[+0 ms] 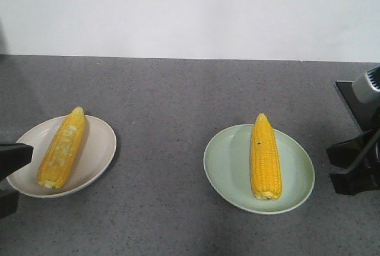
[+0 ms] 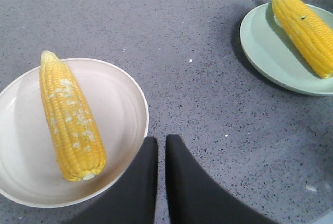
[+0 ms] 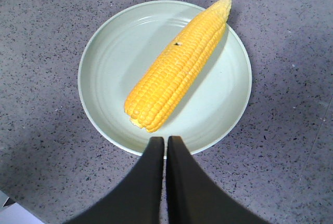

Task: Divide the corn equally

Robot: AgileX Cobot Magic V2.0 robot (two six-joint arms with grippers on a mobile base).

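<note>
One corn cob [image 1: 62,148] [image 2: 70,116] with pale patches lies on the cream plate [image 1: 102,143] [image 2: 125,104] at the left. A second corn cob [image 1: 265,156] [image 3: 179,63] [image 2: 306,27] lies on the pale green plate [image 1: 228,161] [image 3: 109,68] [image 2: 265,47] at the right. My left gripper [image 2: 161,140] is shut and empty, by the cream plate's left rim. Off to the right of the green plate, my right gripper [image 3: 166,140] is shut with nothing in it. In the front view only dark parts of both arms show at the side edges.
Both plates sit on a grey speckled counter [image 1: 178,101] that ends at a white wall [image 1: 190,12] behind. A black arm base [image 1: 356,149] stands at the right edge, and a dark arm part [image 1: 12,158] pokes in at the left edge.
</note>
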